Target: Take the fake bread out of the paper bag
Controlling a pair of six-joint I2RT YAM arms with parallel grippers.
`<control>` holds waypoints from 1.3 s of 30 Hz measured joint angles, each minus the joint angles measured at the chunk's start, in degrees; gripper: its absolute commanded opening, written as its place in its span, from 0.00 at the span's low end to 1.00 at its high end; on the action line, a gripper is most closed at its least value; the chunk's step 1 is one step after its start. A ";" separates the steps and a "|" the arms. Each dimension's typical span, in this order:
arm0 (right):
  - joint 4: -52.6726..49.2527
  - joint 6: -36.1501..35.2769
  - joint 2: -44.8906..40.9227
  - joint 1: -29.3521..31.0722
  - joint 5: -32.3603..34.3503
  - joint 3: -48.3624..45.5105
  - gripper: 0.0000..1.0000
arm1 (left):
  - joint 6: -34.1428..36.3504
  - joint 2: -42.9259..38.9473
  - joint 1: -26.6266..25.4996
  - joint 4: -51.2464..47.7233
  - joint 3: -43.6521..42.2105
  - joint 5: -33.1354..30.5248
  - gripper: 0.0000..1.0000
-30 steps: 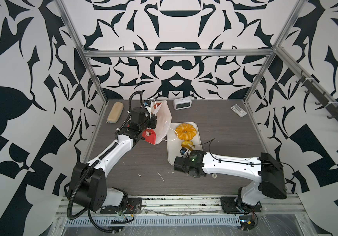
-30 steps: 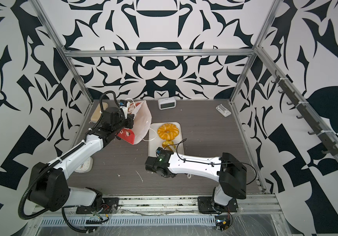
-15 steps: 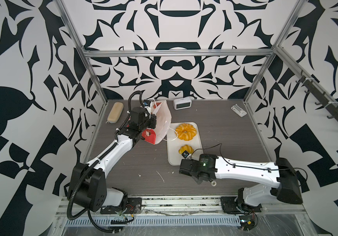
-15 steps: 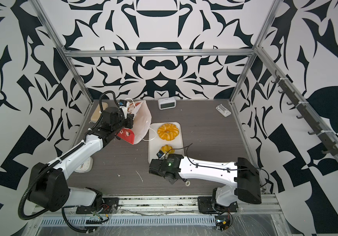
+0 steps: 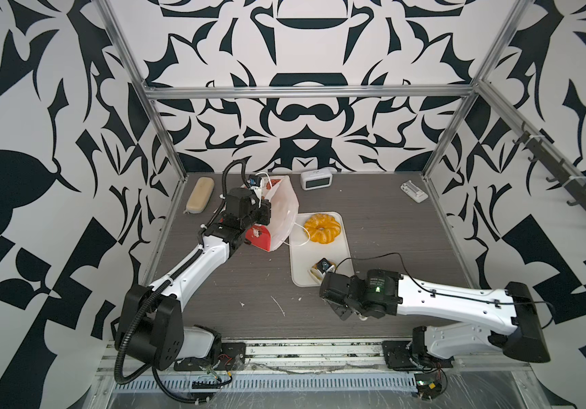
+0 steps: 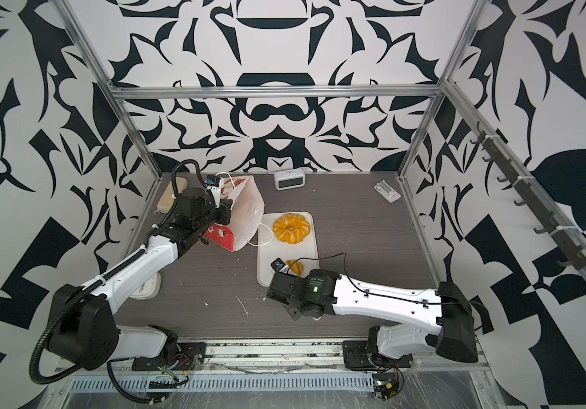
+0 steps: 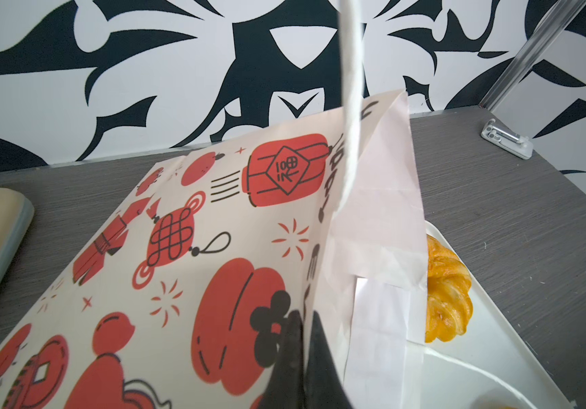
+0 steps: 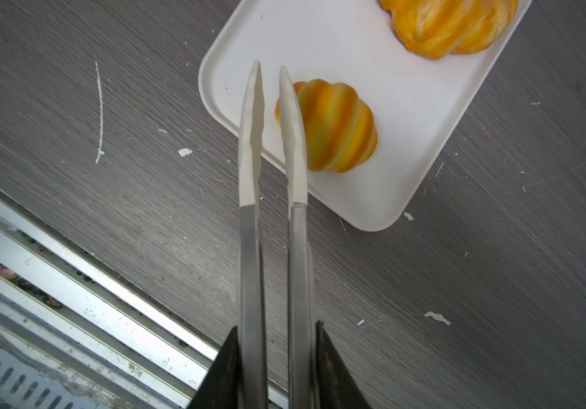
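The paper bag [image 5: 281, 212] [image 7: 213, 230] is white with red prints and leans at the back left of the table, its white cord handle trailing onto the tray. My left gripper [image 7: 304, 315] is shut on the bag's top edge. Two pieces of fake bread lie on the white tray [image 5: 341, 255]: a ring loaf [image 5: 321, 228] [image 6: 291, 228] at its far end and a ridged roll [image 8: 337, 127] [image 6: 297, 268] at its near end. My right gripper [image 8: 276, 325] is shut on metal tongs [image 8: 249, 141]. Their white tips stand slightly apart over the tray's near corner, beside the roll, holding nothing.
A beige oblong case [image 5: 199, 194] lies at the back left. A small white clock [image 5: 315, 180] stands by the back wall, with a white gadget [image 5: 413, 191] at the back right. A white timer [image 6: 146, 287] sits under the left arm. The metal front rail [image 8: 72, 269] is close behind the tongs.
The right arm has drawn back from the tray toward the front. The tongs' tips have come closer together. The roll stays on the tray. The left arm has not moved.
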 measured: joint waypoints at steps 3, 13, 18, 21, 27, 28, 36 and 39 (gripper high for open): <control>2.56 -0.50 1.49 0.00 -0.83 -1.20 0.33 | -0.09 -0.04 0.00 0.00 0.00 0.02 0.00; 5.60 -0.72 -0.50 -3.63 -1.22 -8.02 0.31 | -0.39 -0.09 0.04 0.00 0.00 0.59 0.00; 5.68 -1.01 -4.33 -8.37 -1.22 -9.77 0.29 | -0.81 -0.09 0.04 0.00 0.00 1.16 0.00; 5.77 -1.84 -5.62 -10.58 -1.22 -10.08 0.29 | -0.96 -0.09 0.04 -0.02 0.00 1.31 0.00; 6.71 -4.28 -5.68 -12.57 -1.27 -10.25 0.30 | -0.98 0.00 0.04 0.00 0.00 1.33 0.00; 7.23 -4.61 -5.68 -12.98 -1.36 -10.45 0.30 | -0.98 0.02 0.04 0.00 0.00 1.38 0.00; 11.10 -7.26 -7.28 -15.30 -2.08 -11.76 0.30 | -0.98 0.20 0.04 -0.11 0.02 2.21 0.00; 12.68 -7.96 -10.73 -15.30 -3.06 -12.22 0.30 | -0.94 0.59 0.04 -0.28 0.07 2.78 0.00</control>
